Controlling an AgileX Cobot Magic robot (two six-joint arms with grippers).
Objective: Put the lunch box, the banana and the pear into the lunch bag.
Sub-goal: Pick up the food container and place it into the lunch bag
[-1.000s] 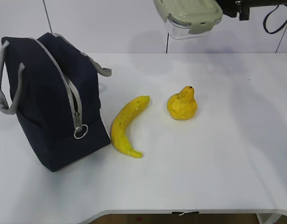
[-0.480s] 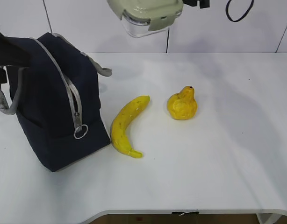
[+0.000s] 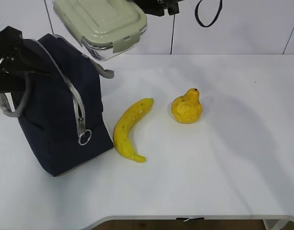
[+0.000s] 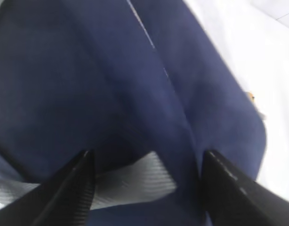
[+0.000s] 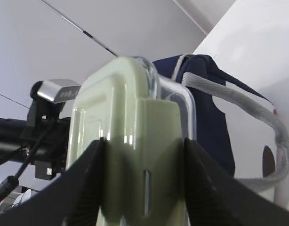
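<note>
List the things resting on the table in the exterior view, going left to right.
lunch bag → banana → pear. The lunch box is left out: it is held in the air above the bag, not on the table.

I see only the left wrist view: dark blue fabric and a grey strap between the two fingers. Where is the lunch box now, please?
Observer: The right gripper holds the lunch box in the air, above the top of the lunch bag.
Operator: Are the fruits already inside?
Observer: No. The banana and the pear lie on the table, to the right of the bag and apart from each other.
Operator: Where is the zipper pull?
Observer: The ring pull hangs low at the bag's near end.
</note>
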